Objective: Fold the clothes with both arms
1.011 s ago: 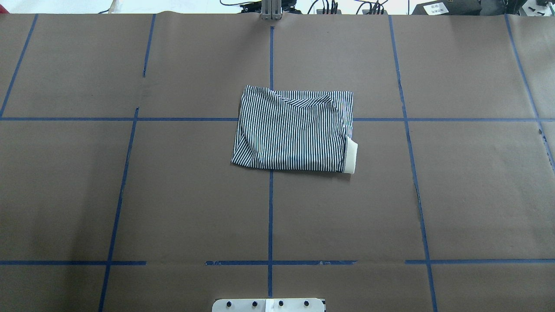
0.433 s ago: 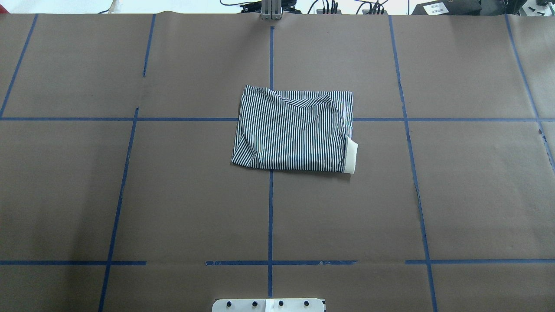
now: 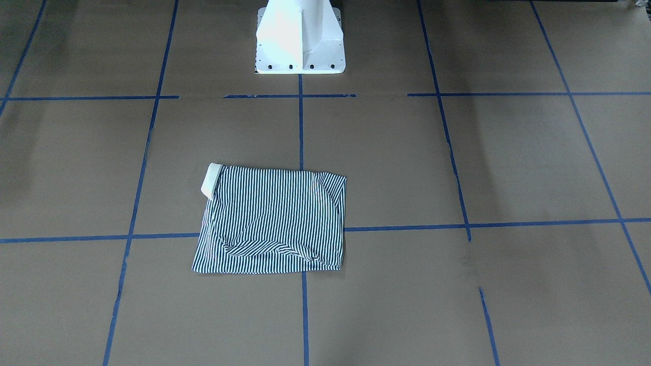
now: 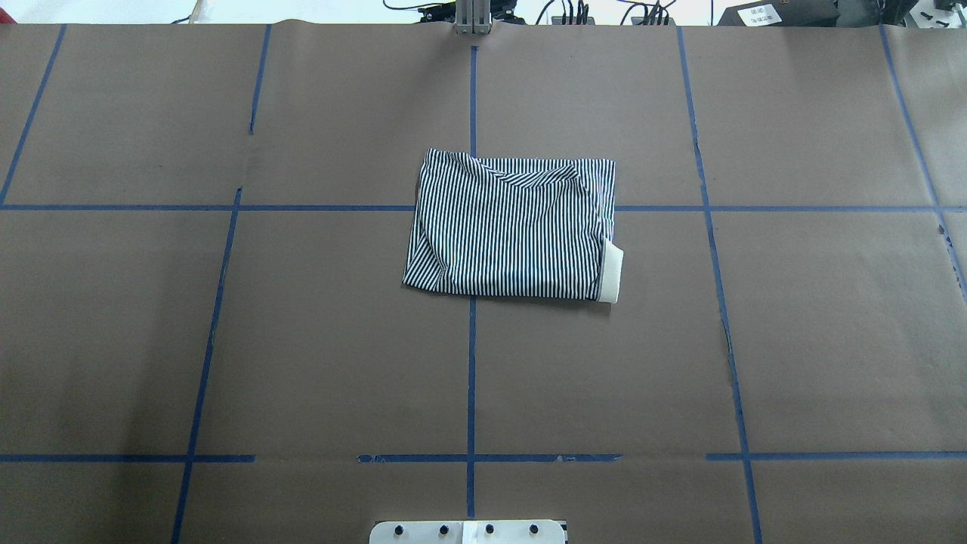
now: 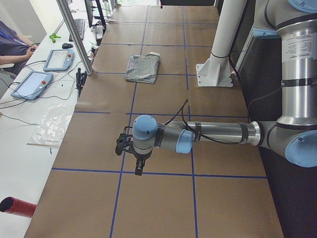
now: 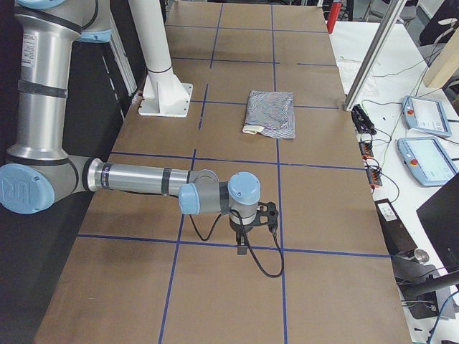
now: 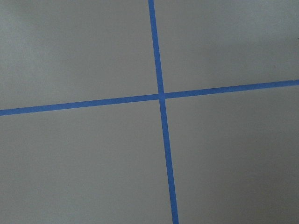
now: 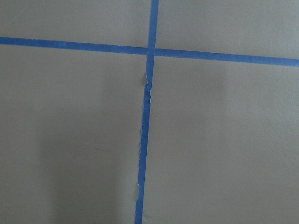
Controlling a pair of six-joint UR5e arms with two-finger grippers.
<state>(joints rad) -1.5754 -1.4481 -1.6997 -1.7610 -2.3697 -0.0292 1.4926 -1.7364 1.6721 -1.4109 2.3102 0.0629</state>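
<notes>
Left gripper: hung pointing down over a blue tape crossing towards the table's end on the robot's left; it showed only in the side view, so I could not tell whether its fingers were spread or pressed together, and nothing was seen in them
Right gripper: mirrored it at the opposite end, above another tape crossing; its grip was equally impossible to judge, and its wrist camera showed only bare paper and tape
Both arms: reached out low and sideways, well apart from the garment, probably parked there to leave the middle of the table open to the cameras
Striped shirt: lay flat as a compact rectangle in the middle of the table, straddling the centre tape line, with nothing touching it
Cream collar: peeped out at the near corner on the robot's right, tucked under the striped layers
Fold: looked finished to me, apart from a soft ridge along the far edge
Brown paper table cover: marked into squares by blue tape, seemingly as placement guides
White pedestal: stood at the robot's side of the table, in line with the shirt
</notes>
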